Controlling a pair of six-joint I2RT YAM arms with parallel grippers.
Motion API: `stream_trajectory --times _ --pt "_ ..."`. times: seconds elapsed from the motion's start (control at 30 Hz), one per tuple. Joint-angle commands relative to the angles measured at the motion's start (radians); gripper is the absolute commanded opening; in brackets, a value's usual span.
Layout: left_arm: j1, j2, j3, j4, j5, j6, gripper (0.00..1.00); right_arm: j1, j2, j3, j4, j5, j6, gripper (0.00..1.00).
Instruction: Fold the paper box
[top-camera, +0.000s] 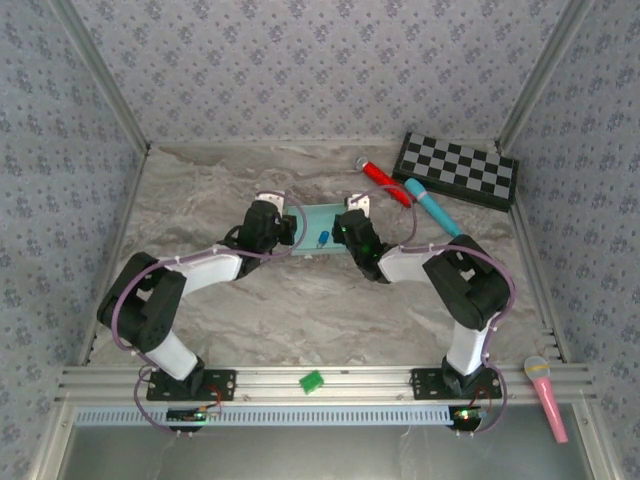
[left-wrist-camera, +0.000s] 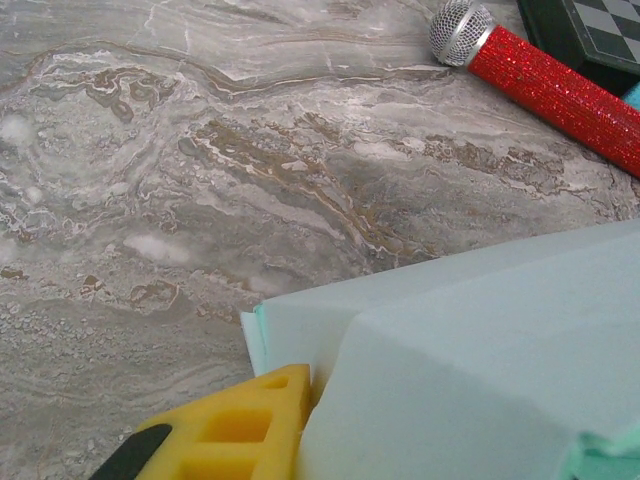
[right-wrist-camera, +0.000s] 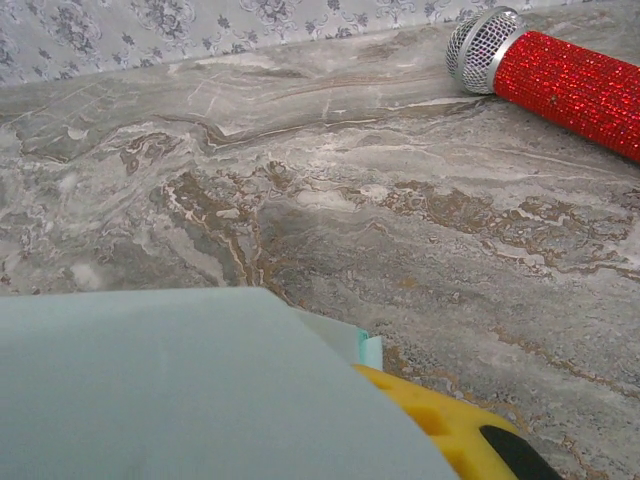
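While left gripper (top-camera: 293, 229) sits at left end of paper box (top-camera: 320, 218), its yellow finger (left-wrist-camera: 245, 425) touches card edge; clamped or apart, cannot tell. Box between grippers. Right gripper (top-camera: 346, 228) at box right end, its yellow finger (right-wrist-camera: 440, 415) against card; cannot tell.

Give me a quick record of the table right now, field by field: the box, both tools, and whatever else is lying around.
paper box: pale blue card, mid-table, between the two tools
left tool: at the box's left end, yellow finger against the card; grip unclear
right tool: at the box's right end, card partly covering its finger; grip unclear
beyond the box: red microphone, blue marker, chessboard
near edge: green block on the rail, pink microphone at the right
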Motion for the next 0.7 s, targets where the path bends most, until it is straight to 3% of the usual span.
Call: stream_trajectory --times 0.0,0.67 --pt "-0.011 0.016 -0.014 0.030 0.026 -0.013 0.19 0.020 0.031 0.014 0.033 -0.030 0.030 0.18" --pt "-0.010 0.018 -0.040 0.080 0.092 -0.022 0.23 0.042 0.052 -0.016 0.042 -0.015 0.038 0.19"
